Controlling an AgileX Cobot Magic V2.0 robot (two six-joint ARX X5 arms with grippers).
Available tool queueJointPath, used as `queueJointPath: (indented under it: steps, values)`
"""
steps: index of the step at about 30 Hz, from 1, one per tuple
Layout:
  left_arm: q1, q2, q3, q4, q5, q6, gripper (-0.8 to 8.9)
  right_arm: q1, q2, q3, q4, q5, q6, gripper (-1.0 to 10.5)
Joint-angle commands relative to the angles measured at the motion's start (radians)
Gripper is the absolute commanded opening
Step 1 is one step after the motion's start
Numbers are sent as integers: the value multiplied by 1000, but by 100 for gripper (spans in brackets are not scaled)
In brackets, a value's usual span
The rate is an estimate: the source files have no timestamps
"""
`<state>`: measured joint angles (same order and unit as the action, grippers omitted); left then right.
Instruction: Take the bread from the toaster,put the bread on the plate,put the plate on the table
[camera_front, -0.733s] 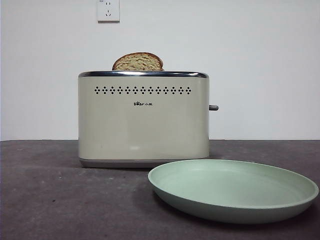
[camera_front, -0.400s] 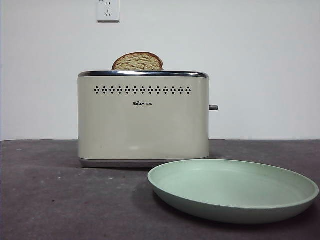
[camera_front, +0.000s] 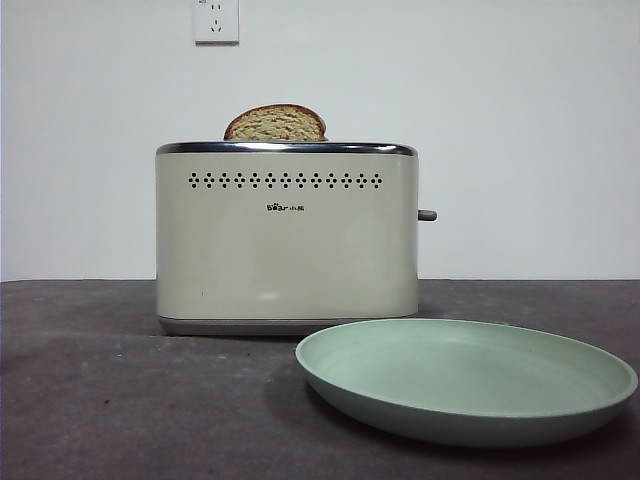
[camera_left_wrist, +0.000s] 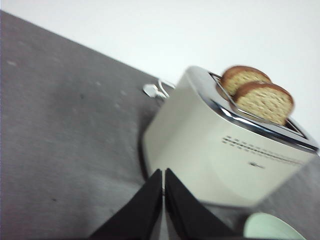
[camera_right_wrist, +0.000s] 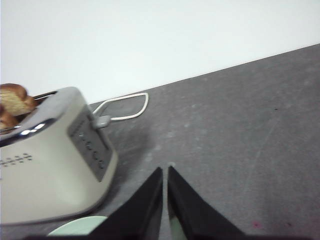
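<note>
Nothing of the task looks done yet: nearest, the empty plate (camera_front: 466, 378) lies on the tabletop (camera_front: 120, 400) just before the toaster (camera_front: 287, 238), the bread (camera_front: 276, 123) stands in its slot, and left claw (camera_left_wrist: 163, 172) and right claw (camera_right_wrist: 165, 170) hover closed, away from it.

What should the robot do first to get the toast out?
Probably open the left end effector and move it over the bread. Both slices stand in the toaster untouched, this end effector looks shut, and the plate sits bare.
</note>
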<state>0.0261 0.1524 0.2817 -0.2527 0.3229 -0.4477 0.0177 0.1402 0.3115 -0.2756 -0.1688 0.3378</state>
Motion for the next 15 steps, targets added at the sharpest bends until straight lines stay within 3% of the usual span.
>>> queueJointPath:
  steps: [1, 9, 15]
  values:
    - [2, 66, 92, -21, 51, 61, 7, 1, 70, 89, -35, -34, -47, 5]
    - [-3, 279, 342, -223, 201, 256, 7, 7, 306, 377, -303, -198, -222, 5]
    - [-26, 374, 446, -341, 290, 342, 7, 41, 432, 530, -538, -209, -357, 5]
